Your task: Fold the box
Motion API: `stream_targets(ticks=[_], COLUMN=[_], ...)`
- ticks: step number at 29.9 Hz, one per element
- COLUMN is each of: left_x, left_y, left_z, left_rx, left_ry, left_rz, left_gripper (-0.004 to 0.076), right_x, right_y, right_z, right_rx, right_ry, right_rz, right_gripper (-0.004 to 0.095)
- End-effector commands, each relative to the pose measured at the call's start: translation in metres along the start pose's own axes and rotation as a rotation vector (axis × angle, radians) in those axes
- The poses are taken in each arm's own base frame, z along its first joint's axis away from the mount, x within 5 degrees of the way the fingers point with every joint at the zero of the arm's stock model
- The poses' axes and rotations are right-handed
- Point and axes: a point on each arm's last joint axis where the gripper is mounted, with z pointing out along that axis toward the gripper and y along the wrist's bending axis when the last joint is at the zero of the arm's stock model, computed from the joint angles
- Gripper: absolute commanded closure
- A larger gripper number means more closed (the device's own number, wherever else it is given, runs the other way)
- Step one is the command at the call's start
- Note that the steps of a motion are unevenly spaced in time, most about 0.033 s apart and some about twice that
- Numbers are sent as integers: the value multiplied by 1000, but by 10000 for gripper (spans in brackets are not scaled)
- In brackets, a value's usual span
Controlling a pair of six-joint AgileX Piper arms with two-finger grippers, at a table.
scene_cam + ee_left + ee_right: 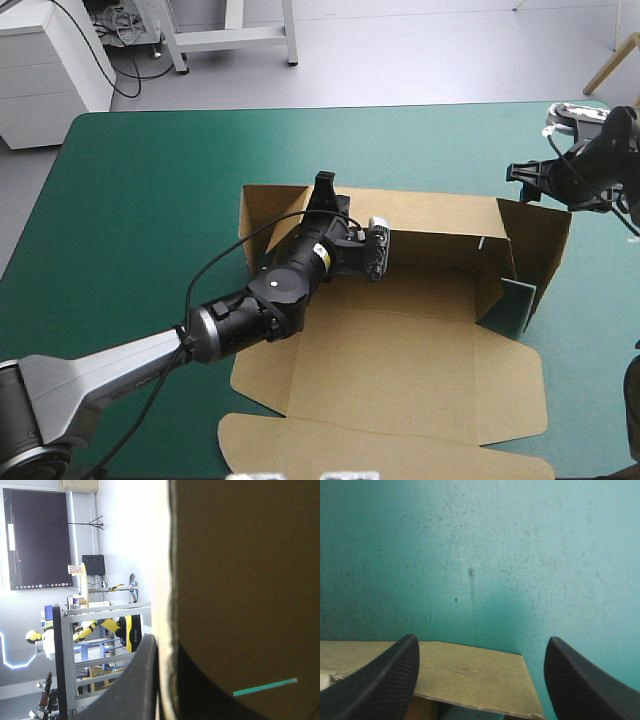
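Cardboard was the task's thing: the brown box (400, 350), one cut sheet of board, sat right of centre on the teal-green table cover (150, 200). Its far wall and right-hand wall stood raised, and its near panels lay flat toward the robot.

In the high view we saw the left gripper (325, 186) stretched across the box's floor to the top edge of the far wall, near that wall's left end. The right gripper (523, 182) hung just beside the far right corner, and we could not tell from there whether it touched the board. That view alone showed the box's whole shape, but it did not show us how either pair of jaws stood.

The wrist views did. In the left wrist view the wall's pale edge ran up between the two broad black fingers (135, 685), one on each face of the sheet. We therefore judged the left jaws clenched on the box. The board's dark face filled most of that view, and a thin teal-green strip (265, 686) showed across it.

In the right wrist view the right gripper's fingers (385, 680) stood wide apart, released and grasping nothing. A corner of brown board showed between their bases, with the bare cover ahead of it.
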Motion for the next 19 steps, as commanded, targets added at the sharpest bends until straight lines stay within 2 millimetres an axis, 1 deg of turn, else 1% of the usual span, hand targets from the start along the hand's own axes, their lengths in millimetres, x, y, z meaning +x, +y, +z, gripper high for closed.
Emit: stream_targets(ticks=[1, 5, 12, 19], left_x=[-2, -2, -2, -2], left_y=[10, 10, 10, 10], left_z=[-9, -9, -9, -9], left_rx=[-26, -26, -26, -26], left_ry=[-17, -17, -16, -16], left_rz=[-62, -87, -106, -106], left_gripper=[734, 734, 734, 734], right_x=[-1, 8, 36, 66], right_y=[-1, -3, -6, 0], right_z=[-26, -29, -29, -28], right_rx=[9, 21, 35, -58], right_ry=[-89, -81, -34, -16], right_rz=[-9, -10, -22, -60], right_gripper=[265, 265, 265, 265])
